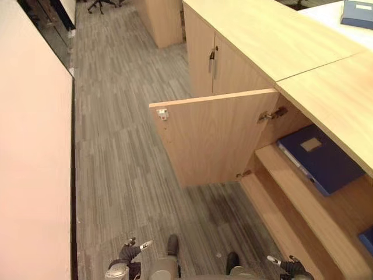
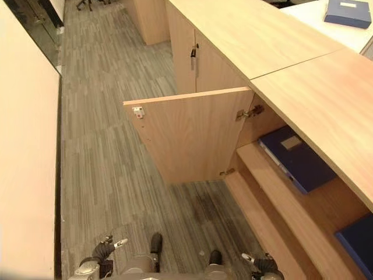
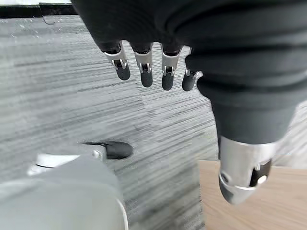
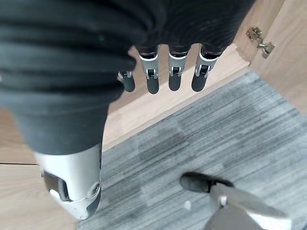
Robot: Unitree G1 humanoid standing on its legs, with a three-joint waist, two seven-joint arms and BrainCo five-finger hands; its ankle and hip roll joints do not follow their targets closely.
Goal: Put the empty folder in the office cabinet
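though empty, both robot hands (image 3: 153,72) (image 4: 168,76) slack

Blue folder (image 1: 322,158), light wood cabinet (image 1: 218,137), grey-striped carpet (image 1: 125,163)

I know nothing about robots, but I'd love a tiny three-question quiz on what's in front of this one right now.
1. True or false: the light wooden cabinet door stands open.
2. Where does the dark blue flat folder lie? A) on the grey striped carpet floor B) on a shelf inside the open cabinet C) in the left hand
3. Fill in: the right hand hangs with relaxed fingers and holds ____.

Key: 1 true. 2 B. 3 nothing.
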